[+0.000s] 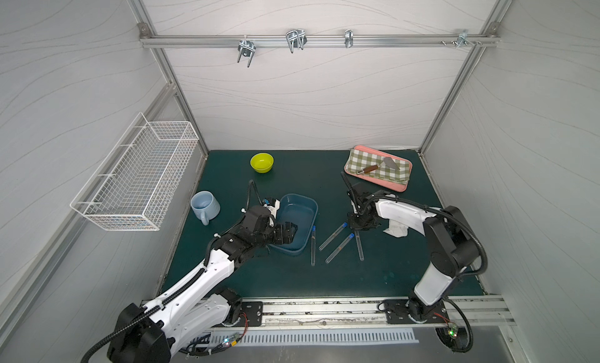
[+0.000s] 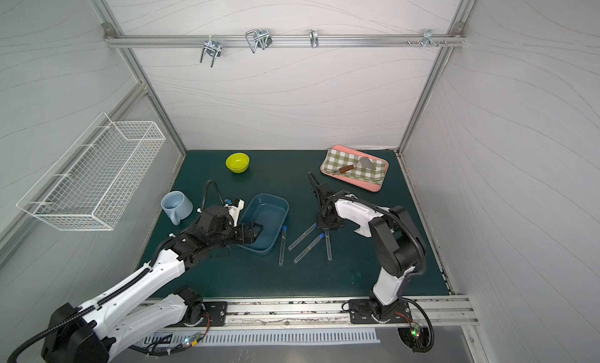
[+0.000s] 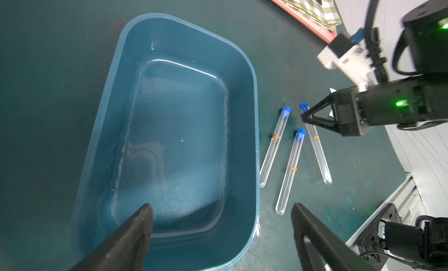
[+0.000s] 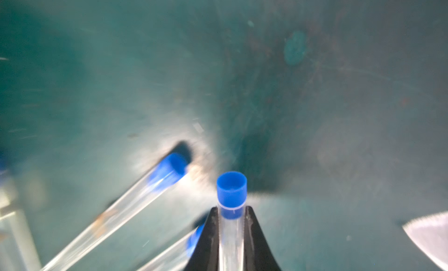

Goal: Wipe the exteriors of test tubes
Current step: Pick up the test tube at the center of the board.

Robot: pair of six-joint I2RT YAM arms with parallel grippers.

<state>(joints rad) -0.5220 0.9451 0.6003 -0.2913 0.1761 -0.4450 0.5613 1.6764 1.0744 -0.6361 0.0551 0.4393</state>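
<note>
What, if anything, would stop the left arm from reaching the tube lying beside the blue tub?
Likely nothing, so yes: the left gripper hangs open over the tub, that tube lies just past its rim, uncovered.

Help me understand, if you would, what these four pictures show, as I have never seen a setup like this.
These are two robot arms mounted at the front of a green mat, each ending in a two-fingered pincer. Two pictures look down from overhead cameras set side by side; the other two come from a camera on each wrist. On the mat lie four clear test tubes with blue caps, beside an empty blue tub, plus a mug, a yellow-green bowl, a crumpled white wipe, and a pink tray with a checked cloth and a scraper. The left pincer hangs open over the tub. The right pincer is closed on one tube just below its cap; that tube appears to lie on the mat, not yet lifted.
</note>
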